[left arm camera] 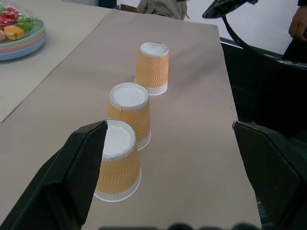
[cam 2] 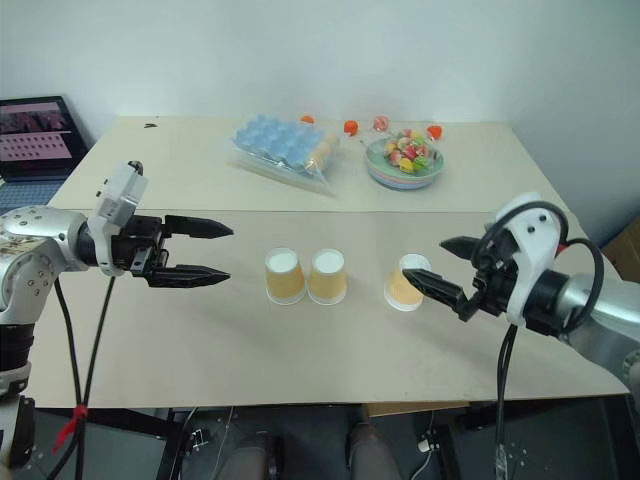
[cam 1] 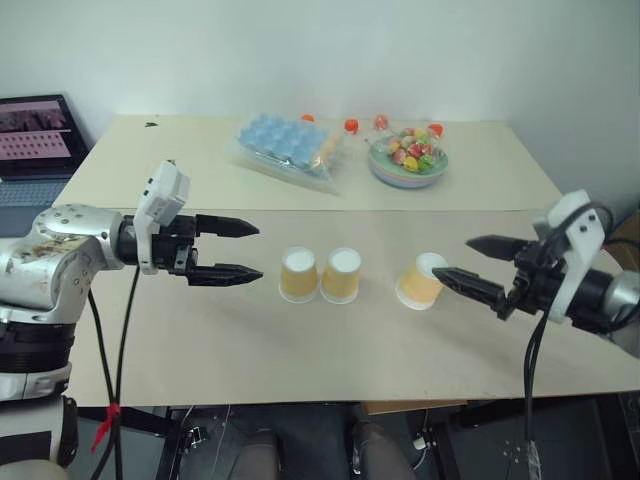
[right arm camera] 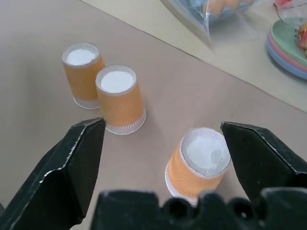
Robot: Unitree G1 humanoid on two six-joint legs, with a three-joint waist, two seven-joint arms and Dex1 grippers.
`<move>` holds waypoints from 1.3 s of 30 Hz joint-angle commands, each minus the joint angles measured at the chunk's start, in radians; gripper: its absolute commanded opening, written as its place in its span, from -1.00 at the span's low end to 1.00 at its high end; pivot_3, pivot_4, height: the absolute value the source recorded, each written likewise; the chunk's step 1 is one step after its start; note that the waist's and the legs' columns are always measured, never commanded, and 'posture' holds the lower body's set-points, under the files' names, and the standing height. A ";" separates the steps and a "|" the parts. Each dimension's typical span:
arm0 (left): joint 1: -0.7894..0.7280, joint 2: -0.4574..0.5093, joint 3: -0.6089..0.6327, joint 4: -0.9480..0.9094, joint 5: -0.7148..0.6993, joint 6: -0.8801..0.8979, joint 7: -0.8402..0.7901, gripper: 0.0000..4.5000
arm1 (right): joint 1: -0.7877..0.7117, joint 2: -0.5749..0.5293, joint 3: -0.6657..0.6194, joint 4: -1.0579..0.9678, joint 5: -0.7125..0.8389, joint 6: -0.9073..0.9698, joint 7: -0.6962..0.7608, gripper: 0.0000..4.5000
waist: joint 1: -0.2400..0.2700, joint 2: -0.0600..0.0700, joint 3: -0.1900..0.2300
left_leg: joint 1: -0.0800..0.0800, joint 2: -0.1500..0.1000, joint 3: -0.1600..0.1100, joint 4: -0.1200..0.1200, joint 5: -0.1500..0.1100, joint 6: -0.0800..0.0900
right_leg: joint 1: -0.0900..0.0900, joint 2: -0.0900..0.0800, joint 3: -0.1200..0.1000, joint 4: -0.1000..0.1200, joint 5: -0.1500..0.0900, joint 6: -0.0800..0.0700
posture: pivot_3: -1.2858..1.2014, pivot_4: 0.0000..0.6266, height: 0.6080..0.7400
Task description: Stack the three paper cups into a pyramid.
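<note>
- while both claws hang over the near half of the table (cam 1: 200, 360), the left gripper (cam 1: 240, 250) stands with its black fingers spread wide and holds nothing, pointing toward the cups from well off to their left.
- the right gripper (cam 1: 470, 262) is spread wide too, empty, its tips just beside the right-hand cup without closing on it.
- three paper cups stand upside down, white bases up, in a rough row on the tan board: left cup (cam 1: 298, 274) and middle cup (cam 1: 341, 275) touching side by side, right cup (cam 1: 421, 281) apart from them.
- each cup is tapered, with wavy ribbed yellow-orange walls and a white rim.
- farther back, a light-blue moulded tray (cam 1: 280, 140) lies in a clear bag.
- beside it a shallow green bowl (cam 1: 408, 172) holds small bright wrapped pieces.
</note>
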 commanded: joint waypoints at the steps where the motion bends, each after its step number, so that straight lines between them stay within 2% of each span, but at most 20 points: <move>1: -0.016 -0.032 0.047 -0.083 -0.052 0.024 0.082 0.98 | 0.099 0.071 -0.061 0.009 -0.087 -0.090 0.017 1.00 | 0.002 0.000 0.000 | 0.000 0.000 0.000 0.000 0.000 0.000 | 0.000 0.000 0.000 0.000 0.000 0.000 | 0.03 -0.52 1.00; 4: -0.054 -0.072 0.053 -0.095 -0.059 0.039 0.163 0.98 | 0.189 0.141 -0.049 0.050 -0.191 -0.179 0.034 1.00 | 0.003 0.000 0.000 | -0.001 0.000 0.000 0.000 0.000 0.000 | 0.000 0.000 0.000 -0.001 0.000 0.000 | 0.03 -0.52 1.00; 8: -0.088 -0.115 0.039 -0.090 -0.053 0.026 0.226 0.98 | 0.204 0.210 -0.010 0.106 -0.276 -0.275 0.060 1.00 | -0.008 0.000 0.000 | 0.001 0.000 0.001 0.001 0.000 0.000 | 0.000 0.000 0.001 0.001 0.000 0.001 | 0.03 -0.52 1.00; 19: -0.155 -0.160 0.006 -0.078 -0.075 0.058 0.256 0.98 | 0.024 0.307 0.152 0.289 -0.425 -0.406 0.117 1.00 | -0.029 0.001 -0.001 | 0.003 0.000 0.001 0.001 0.000 0.000 | 0.001 0.002 0.002 0.004 0.000 0.000 | 0.03 -0.52 1.00; 39: -0.145 -0.134 0.018 -0.098 -0.082 0.079 0.268 0.98 | -0.154 0.391 0.286 0.433 -0.527 -0.446 0.168 1.00 | -0.029 0.001 -0.001 | 0.002 0.000 0.001 0.001 0.000 0.000 | 0.000 0.002 0.002 0.004 0.000 0.000 | 0.03 -0.52 1.00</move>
